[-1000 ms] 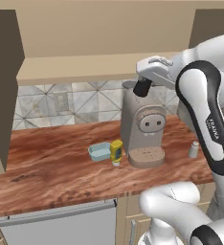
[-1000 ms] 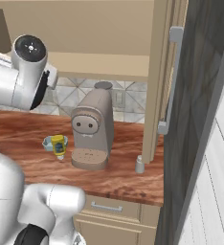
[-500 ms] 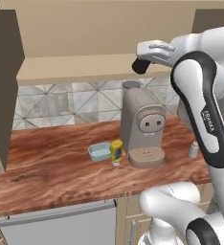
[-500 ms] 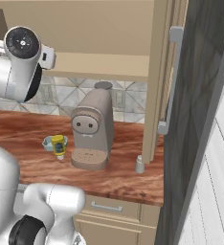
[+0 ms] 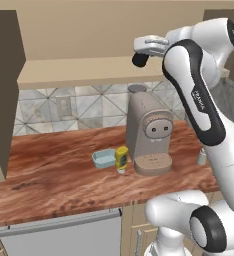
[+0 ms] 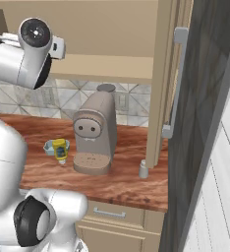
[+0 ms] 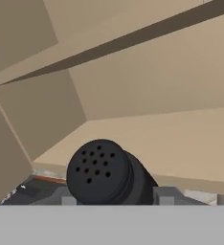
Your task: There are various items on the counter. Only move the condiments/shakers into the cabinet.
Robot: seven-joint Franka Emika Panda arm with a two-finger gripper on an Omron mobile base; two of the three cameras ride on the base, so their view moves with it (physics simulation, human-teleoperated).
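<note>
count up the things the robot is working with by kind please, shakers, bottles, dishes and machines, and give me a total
Shakers: 2, black shaker in the gripper, grey-white shaker
Bottles: 1, yellow bottle
Dishes: 1, blue dish
Machines: 1, coffee machine
Total: 5

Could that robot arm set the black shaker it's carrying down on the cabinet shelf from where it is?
Probably yes. The gripper holds the black shaker level with the cabinet opening, and the shelf board ahead looks bare.

The long reddish-brown surface (image 5: 54, 175) shows streaky wood grain with a soft sheen. The tan wall cabinet (image 5: 89, 30) looks like smooth, matt wood. The short black shaker (image 7: 102, 172) is matt, its perforated top dull. The big beige coffee machine (image 5: 149, 132) looks like satin plastic.
</note>
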